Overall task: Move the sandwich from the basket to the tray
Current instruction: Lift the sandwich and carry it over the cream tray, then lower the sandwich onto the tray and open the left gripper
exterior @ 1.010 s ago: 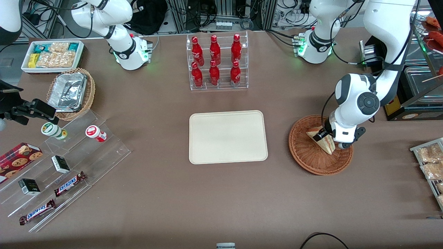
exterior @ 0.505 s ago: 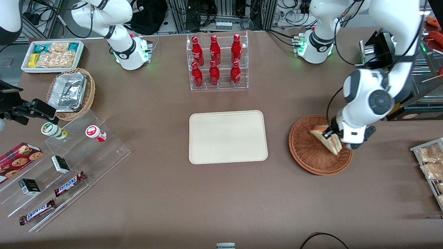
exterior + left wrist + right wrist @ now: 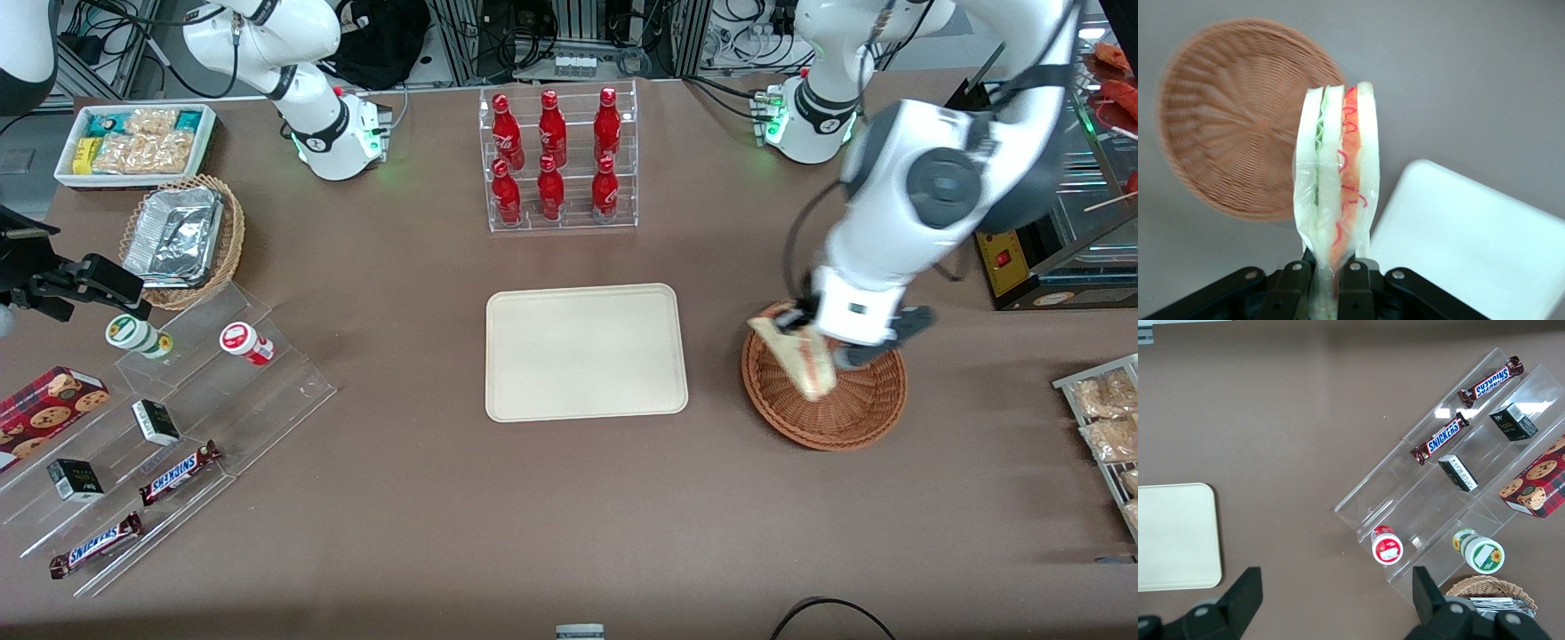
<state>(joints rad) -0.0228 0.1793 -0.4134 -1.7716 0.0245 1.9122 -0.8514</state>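
Sandwich [image 3: 1336,200] is clamped between the fingers of the left gripper [image 3: 805,322], pinched near one end so the wedge sticks out past the fingertips with its red, orange and green filling edge toward the wrist camera. In the front view the sandwich [image 3: 796,356] hangs below the gripper, clear of the weave and over the rim of the reddish-brown wicker basket [image 3: 853,413] on the side facing the tray. Basket [image 3: 1238,113] looks empty under the gripper.

Cream tray [image 3: 585,351] lies sideways from the gripper toward the parked arm's end of the table, with a strip of bare table between it and the basket; a tray corner [image 3: 1471,233] shows just beside the held wedge in the wrist view.

Step in hand, as judged: carry across to the tray. Keep the clamp steady, since the soft bread may slip or squash. Hold height until past the basket rim, travel level, stop over the tray's middle, lower until the wedge nearly touches, then release.
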